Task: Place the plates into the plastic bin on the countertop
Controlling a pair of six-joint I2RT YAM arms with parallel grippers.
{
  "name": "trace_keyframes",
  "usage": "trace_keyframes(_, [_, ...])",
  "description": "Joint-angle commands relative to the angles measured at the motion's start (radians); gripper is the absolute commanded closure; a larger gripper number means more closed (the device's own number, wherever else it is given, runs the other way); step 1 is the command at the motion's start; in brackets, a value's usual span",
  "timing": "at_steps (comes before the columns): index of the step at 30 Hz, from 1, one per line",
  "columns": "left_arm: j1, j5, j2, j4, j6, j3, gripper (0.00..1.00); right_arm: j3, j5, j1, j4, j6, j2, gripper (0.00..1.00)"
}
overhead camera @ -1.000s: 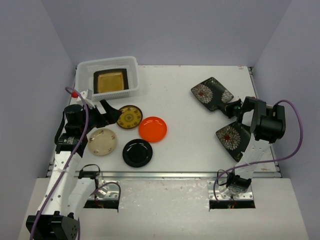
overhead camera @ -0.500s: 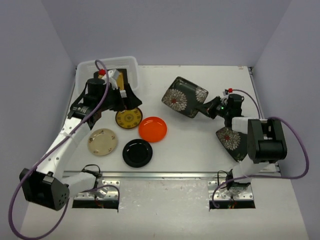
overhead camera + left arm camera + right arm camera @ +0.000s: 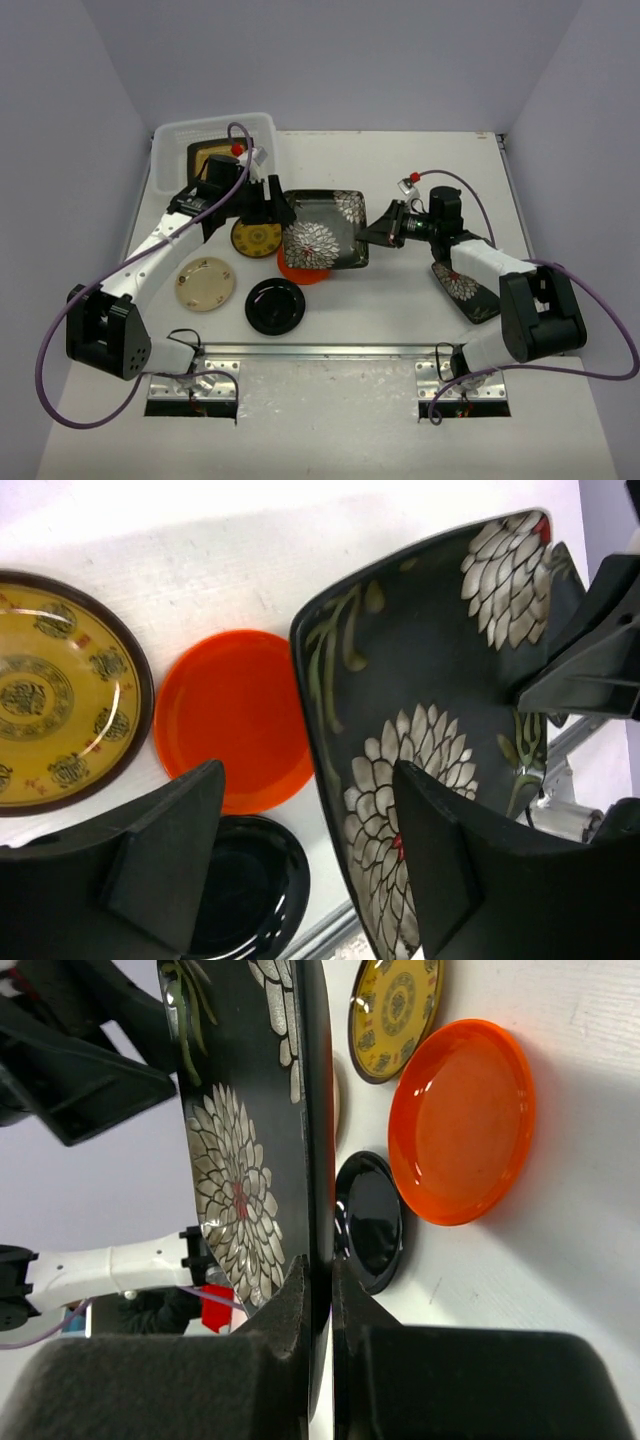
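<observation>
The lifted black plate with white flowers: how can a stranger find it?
At the middle of the white matte tabletop, the right gripper holds a square black plate with white flowers over the round orange plate. Its twin lies flat near the right arm; only this one is raised.

My right gripper [image 3: 368,234] has carried the flowered square plate [image 3: 322,232], pinched by its edge, from the far right to the middle, above the orange plate [image 3: 235,715]. My left gripper [image 3: 280,213] has swung out from the bin [image 3: 170,140]; the plate's free edge now lies between its spread fingers [image 3: 165,855].
</observation>
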Motion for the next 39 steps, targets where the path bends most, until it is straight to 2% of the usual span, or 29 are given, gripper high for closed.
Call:
trace_keyframes(1, [-0.003,0.087,-0.04,0.106,-0.027,-0.053,0.5,0.051,-0.114,-0.005,0.251,0.107,-0.059,1.0])
trace_keyframes(7, [-0.003,0.207,-0.037,0.217,-0.075,-0.115,0.78,0.077,-0.121,0.01,0.285,0.151,-0.058,1.0])
trace_keyframes(9, [-0.003,0.239,-0.034,0.257,-0.092,-0.126,0.96,0.078,-0.137,0.014,0.313,0.171,-0.052,1.0])
trace_keyframes(10, [-0.003,0.245,-0.036,0.269,-0.099,-0.126,1.0,0.078,-0.138,0.014,0.321,0.173,-0.052,1.0])
trace_keyframes(12, [0.0,0.24,-0.046,0.301,-0.12,-0.125,1.0,0.078,-0.136,0.014,0.315,0.164,-0.054,0.98])
trace_keyframes(13, [0.009,0.236,-0.055,0.325,-0.143,-0.128,1.0,0.078,-0.133,0.013,0.305,0.155,-0.052,0.87])
trace_keyframes(14, [0.031,0.243,-0.067,0.372,-0.181,-0.135,1.0,0.079,-0.131,0.01,0.293,0.139,-0.045,0.72])
trace_keyframes(17, [0.13,0.325,-0.084,0.478,-0.288,-0.141,1.0,0.087,-0.126,-0.007,0.263,0.126,-0.005,0.56])
trace_keyframes(18, [0.169,0.342,-0.087,0.51,-0.307,-0.131,1.0,0.096,-0.125,-0.014,0.242,0.121,0.004,0.54])
trace_keyframes(20, [0.209,0.379,-0.076,0.516,-0.34,-0.08,1.0,0.112,-0.098,-0.024,0.191,0.088,0.021,0.23])
trace_keyframes(21, [0.226,0.379,-0.067,0.492,-0.339,-0.039,1.0,0.123,-0.076,-0.029,0.13,0.056,0.02,0.12])
trace_keyframes(22, [0.246,0.374,-0.058,0.468,-0.336,-0.005,1.0,0.133,-0.052,-0.035,0.051,0.024,0.017,0.05])
trace_keyframes(23, [0.266,0.365,-0.045,0.432,-0.334,0.037,1.0,0.148,-0.009,-0.039,-0.038,-0.025,0.01,0.02])
trace_keyframes(28, [0.411,0.224,0.094,0.224,-0.243,0.287,1.0,0.191,0.197,-0.047,-0.299,-0.192,-0.057,0.01])
trace_keyframes(31, [0.481,0.134,0.283,0.054,-0.149,0.514,1.0,0.187,0.245,-0.047,-0.364,-0.259,-0.119,0.01])
trace_keyframes(33, [0.506,0.095,0.469,-0.073,-0.064,0.686,1.0,0.17,0.288,-0.047,-0.431,-0.286,-0.183,0.01])
trace_keyframes(34, [0.514,0.09,0.474,-0.105,-0.044,0.749,1.0,0.162,0.298,-0.047,-0.442,-0.294,-0.201,0.01])
trace_keyframes(35, [0.534,0.078,0.572,-0.156,-0.022,0.88,1.0,0.141,0.311,-0.047,-0.463,-0.314,-0.232,0.01])
trace_keyframes(39, [0.619,0.081,0.738,-0.222,0.02,1.111,1.0,0.095,0.325,-0.047,-0.502,-0.334,-0.306,0.01])
